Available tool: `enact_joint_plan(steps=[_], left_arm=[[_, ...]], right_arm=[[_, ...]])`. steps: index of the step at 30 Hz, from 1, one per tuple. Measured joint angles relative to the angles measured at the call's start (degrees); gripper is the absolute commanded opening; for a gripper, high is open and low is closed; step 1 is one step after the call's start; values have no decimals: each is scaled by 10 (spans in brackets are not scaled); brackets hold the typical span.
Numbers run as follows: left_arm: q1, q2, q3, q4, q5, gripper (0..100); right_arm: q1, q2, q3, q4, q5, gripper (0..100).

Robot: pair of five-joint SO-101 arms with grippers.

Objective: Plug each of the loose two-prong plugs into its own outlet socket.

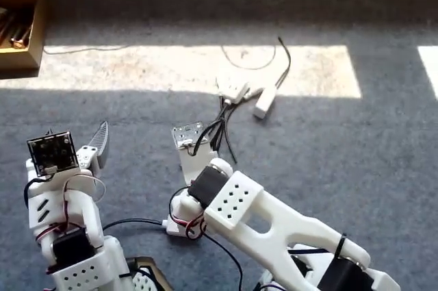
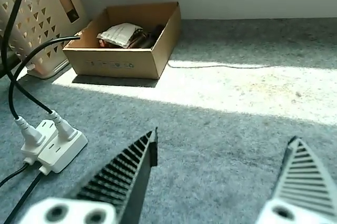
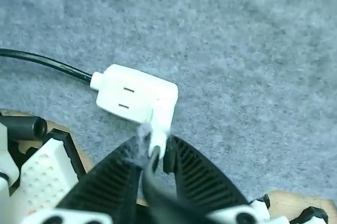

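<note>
Risk: my right claw pinches plug touching socket block; off-slot push may skid block across carpet; left claw gapes wide.

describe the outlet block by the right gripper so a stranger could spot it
On the grey carpet, find the big white arm coming in from the lower right, below the sunlit strip. At its tip lies a small white outlet block with a black cord off one end. Unlike the white blocks in the sun, it has the right gripper beside it, shut on a white plug.
</note>
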Motion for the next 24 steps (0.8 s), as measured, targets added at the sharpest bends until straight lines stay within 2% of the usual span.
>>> enact_joint_plan(steps=[9, 24], left_arm=[[0, 0, 0, 0, 0, 362], [0, 0, 0, 0, 0, 362]], right_arm=[[4, 1, 56, -67, 2, 5], [7, -1, 97, -107, 81, 5]])
